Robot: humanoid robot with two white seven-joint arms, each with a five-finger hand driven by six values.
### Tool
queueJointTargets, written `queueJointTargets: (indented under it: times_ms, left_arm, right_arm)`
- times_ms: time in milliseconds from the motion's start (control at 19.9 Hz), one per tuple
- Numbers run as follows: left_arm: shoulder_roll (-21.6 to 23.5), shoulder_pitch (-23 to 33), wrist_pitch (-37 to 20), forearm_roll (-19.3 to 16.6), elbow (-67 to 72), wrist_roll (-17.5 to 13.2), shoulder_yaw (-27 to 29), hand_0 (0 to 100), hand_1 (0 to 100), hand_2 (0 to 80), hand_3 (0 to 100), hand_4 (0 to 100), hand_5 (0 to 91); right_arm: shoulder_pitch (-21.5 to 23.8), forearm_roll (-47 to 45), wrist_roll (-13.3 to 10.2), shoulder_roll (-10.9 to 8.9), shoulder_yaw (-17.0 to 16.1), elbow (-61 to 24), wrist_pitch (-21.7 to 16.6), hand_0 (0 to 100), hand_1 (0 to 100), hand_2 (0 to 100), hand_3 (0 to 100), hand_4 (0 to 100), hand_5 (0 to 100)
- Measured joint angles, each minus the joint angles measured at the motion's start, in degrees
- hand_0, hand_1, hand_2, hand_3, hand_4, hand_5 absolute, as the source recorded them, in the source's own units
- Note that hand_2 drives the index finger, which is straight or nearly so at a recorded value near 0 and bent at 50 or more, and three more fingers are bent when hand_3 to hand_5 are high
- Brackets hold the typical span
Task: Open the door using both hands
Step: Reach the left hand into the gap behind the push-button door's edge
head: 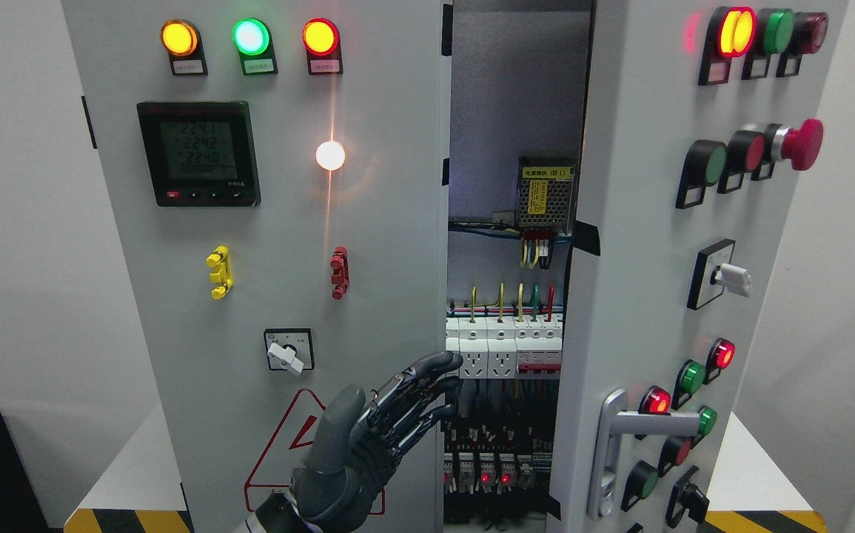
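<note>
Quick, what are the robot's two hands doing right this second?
Left hand: open, fingers stretched toward the inner edge of the grey left cabinet door, holding nothing.
Right hand: not in view.

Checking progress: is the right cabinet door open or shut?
Open: the right door is swung outward, showing breakers inside.

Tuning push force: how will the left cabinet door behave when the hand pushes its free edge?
Left cabinet door looks like rigid sheet metal, so probably swings as one piece without flexing. The meter and lamps on it add weight, so expect some inertia. Left hand sits at the smooth painted edge; fingers may slip.
</note>
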Motion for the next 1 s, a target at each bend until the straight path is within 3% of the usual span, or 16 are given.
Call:
queueJointTargets:
  times_ms: [652,1003]
  left_arm:
    - [2.5,-18.8,2.4,16.2,-1.1,0.6,-5.4,0,0,0.0,0,0,0.0]
    - [1.0,-23.9,4.2,20.3,-0.2,0.6,-7.9,0,0,0.0,0,0,0.0]
  right_arm:
    - [0.0,0.0,0.0,0.0,0.0,0.0,0.0,0,0,0,0,0,0]
    - [0.0,0.0,0.0,0.0,0.0,0.0,0.0,0,0,0,0,0,0]
